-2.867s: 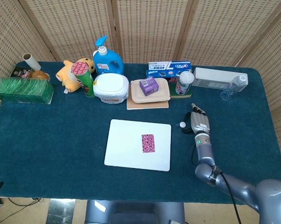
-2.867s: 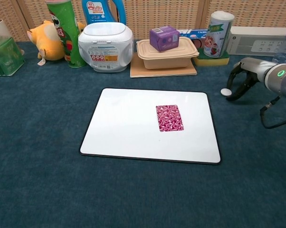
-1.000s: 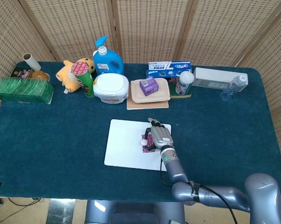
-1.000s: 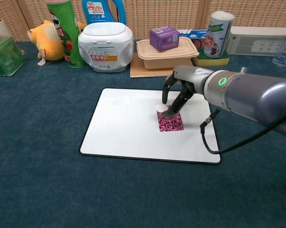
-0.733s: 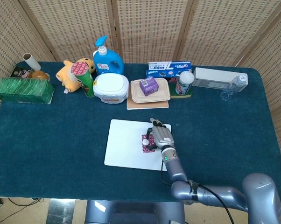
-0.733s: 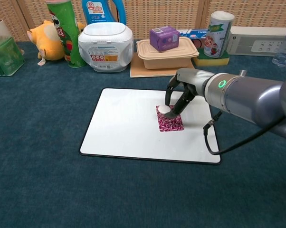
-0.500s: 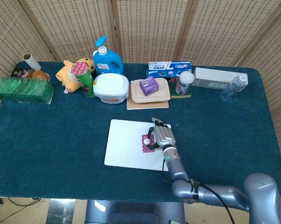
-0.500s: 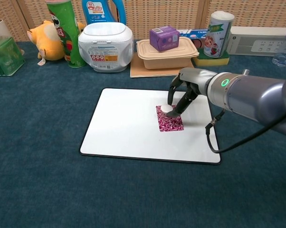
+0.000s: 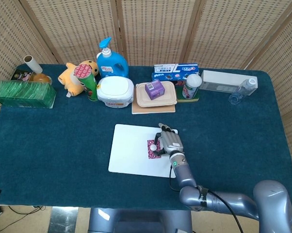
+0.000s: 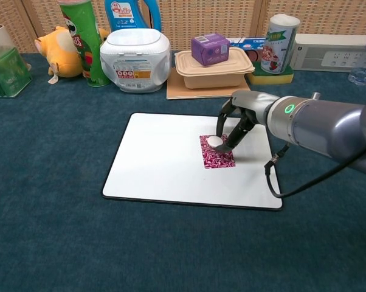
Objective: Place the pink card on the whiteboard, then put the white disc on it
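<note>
since the earlier frames the white disc (image 10: 214, 141) has come from the bare cloth at the right to the far edge of the pink card (image 10: 217, 151), and the right hand (image 10: 236, 120) has come across with it. in the chest view the disc lies on the card between two fingertips (image 10: 227, 146) that are close against it; whether they grip it or have let go, i cannot tell. the card lies flat on the right half of the whiteboard (image 10: 158, 158), its long axis running near to far, with bare board left of it and a narrower strip to the right. open cloth of the table (image 9: 54, 141) surrounds the board on the near, left and right sides. the far row is crowded: a green can (image 10: 79, 36), a white tub (image 10: 135, 59), a tan lidded box (image 10: 214, 68) carrying a small purple carton (image 10: 210, 48). their labels are too small to read. the left hand is out of sight.
</note>
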`<state>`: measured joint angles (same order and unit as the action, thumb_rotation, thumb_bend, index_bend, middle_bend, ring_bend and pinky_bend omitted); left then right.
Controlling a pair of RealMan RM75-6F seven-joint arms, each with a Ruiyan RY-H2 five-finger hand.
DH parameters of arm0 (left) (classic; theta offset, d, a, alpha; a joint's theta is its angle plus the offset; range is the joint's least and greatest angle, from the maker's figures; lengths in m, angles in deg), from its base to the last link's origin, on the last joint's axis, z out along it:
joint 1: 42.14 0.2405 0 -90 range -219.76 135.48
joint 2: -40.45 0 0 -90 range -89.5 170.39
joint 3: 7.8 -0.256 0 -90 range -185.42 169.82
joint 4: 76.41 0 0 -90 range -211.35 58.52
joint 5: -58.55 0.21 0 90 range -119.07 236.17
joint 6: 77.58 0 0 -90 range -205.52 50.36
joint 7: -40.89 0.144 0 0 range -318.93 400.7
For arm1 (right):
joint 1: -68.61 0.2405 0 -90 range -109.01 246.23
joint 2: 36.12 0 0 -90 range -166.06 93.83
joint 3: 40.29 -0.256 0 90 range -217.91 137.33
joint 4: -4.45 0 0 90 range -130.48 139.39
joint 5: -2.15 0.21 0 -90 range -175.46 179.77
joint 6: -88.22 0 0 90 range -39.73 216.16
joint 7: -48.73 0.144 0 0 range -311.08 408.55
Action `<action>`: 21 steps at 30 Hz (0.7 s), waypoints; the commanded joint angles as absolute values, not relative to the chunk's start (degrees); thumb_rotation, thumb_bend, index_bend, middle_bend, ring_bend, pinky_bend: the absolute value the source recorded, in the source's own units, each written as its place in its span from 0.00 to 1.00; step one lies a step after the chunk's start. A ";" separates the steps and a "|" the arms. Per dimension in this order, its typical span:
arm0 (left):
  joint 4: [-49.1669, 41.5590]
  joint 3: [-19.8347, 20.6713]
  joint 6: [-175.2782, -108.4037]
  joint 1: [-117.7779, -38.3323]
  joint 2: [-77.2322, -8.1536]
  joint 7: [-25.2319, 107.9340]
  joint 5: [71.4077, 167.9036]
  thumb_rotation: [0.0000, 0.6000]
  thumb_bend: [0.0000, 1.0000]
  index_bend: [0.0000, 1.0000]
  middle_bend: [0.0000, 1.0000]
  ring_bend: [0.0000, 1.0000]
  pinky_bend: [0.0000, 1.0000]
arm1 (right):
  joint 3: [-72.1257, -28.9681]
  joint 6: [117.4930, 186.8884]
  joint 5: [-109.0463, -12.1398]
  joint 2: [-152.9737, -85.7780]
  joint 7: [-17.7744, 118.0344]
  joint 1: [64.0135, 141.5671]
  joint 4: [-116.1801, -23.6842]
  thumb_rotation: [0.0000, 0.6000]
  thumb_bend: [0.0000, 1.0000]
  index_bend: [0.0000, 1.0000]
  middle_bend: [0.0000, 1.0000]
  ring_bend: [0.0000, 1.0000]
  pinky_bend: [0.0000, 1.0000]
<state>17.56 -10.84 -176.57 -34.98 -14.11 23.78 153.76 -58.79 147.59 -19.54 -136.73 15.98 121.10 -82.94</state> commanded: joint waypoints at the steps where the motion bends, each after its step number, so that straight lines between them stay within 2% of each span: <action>1: 17.58 -10.89 -176.41 -35.08 -14.06 23.93 153.88 1.00 0.13 0.00 0.00 0.00 0.00 | -58.75 147.44 -19.49 -136.72 16.16 121.07 -82.98 1.00 0.34 0.54 0.05 0.00 0.12; 7: 17.69 -10.83 -176.32 -35.13 -13.98 23.92 153.68 1.00 0.13 0.00 0.00 0.00 0.00 | -58.92 146.46 -17.30 -136.45 16.20 121.23 -83.89 1.00 0.34 0.50 0.04 0.00 0.12; 15: 17.29 -10.78 -176.74 -34.94 -13.91 23.18 153.59 1.00 0.13 0.00 0.00 0.00 0.00 | -58.70 144.81 -16.89 -135.35 17.22 121.22 -84.77 1.00 0.31 0.30 0.00 0.00 0.11; 21: 17.16 -10.75 -176.95 -34.85 -13.91 22.88 153.58 1.00 0.13 0.00 0.00 0.00 0.00 | -58.63 144.60 -18.01 -133.61 18.20 121.04 -86.58 1.00 0.31 0.29 0.00 0.00 0.11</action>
<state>17.16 -10.76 -176.95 -34.85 -13.91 22.88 153.58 -58.68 144.58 -17.74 -133.89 18.03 121.10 -86.30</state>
